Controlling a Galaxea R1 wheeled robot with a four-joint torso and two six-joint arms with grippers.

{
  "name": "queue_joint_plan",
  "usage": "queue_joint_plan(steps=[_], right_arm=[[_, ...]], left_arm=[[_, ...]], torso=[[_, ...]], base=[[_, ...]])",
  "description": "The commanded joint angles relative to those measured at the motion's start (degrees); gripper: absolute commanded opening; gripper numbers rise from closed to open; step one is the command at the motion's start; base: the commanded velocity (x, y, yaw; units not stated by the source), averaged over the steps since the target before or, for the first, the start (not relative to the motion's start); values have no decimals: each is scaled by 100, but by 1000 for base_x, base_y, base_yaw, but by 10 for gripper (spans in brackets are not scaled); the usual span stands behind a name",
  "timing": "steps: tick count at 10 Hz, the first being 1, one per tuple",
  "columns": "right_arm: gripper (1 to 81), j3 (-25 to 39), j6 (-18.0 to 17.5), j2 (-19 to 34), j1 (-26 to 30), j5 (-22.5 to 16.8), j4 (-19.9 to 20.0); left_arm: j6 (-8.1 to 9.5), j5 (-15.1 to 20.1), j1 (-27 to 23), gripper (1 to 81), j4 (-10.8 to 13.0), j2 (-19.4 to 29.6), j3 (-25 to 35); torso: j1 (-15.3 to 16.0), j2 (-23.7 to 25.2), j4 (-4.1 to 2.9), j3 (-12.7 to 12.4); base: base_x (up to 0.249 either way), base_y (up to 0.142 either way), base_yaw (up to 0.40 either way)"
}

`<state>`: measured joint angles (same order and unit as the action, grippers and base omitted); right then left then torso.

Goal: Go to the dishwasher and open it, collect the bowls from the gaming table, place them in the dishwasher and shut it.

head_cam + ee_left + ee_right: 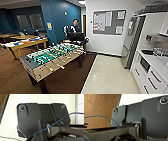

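The gaming table (pixel 25 45), with yellow sides and a white top printed in red, blue and yellow, stands at the far left of the head view, beyond the foosball table. Small colourful shapes lie on its top; I cannot tell whether they are bowls. On the right, a dark-fronted unit (pixel 145 64) sits built in under the white counter, which may be the dishwasher. The left wrist view looks past my own dark plate (pixel 37 119) at pale floor. Wooden floor lies behind my plate (pixel 149 117) in the right wrist view.
A wooden foosball table (pixel 51 58) with a green field stands close at the left front. A person (pixel 75 27) stands behind it with a control rig. A steel fridge (pixel 130 45) and white cabinets (pixel 152 80) line the right side. Pale floor (pixel 110 75) runs ahead.
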<state>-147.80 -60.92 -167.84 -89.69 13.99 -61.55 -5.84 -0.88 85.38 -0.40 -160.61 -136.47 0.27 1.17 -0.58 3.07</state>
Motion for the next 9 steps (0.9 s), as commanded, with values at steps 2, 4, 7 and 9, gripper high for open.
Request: queue_joint_plan(steps=[2,4,7,9], right_arm=[[811,59,1,29,254,-90,-94],[811,42,1,37,236,-90,-94],[811,59,1,55,263,-90,-94],[811,68,1,55,271,-90,-94]], left_arm=[[-5,325,-263,811,-30,64,68],[-5,334,-263,811,-21,64,50],[-5,334,-263,811,-21,64,42],[-5,325,-263,811,-21,64,42]], torso=[[0,0,0,0],[0,0,-2,0],[0,0,0,0],[0,0,0,0]], base=[[0,0,336],[0,0,335],[0,0,335],[0,0,335]])
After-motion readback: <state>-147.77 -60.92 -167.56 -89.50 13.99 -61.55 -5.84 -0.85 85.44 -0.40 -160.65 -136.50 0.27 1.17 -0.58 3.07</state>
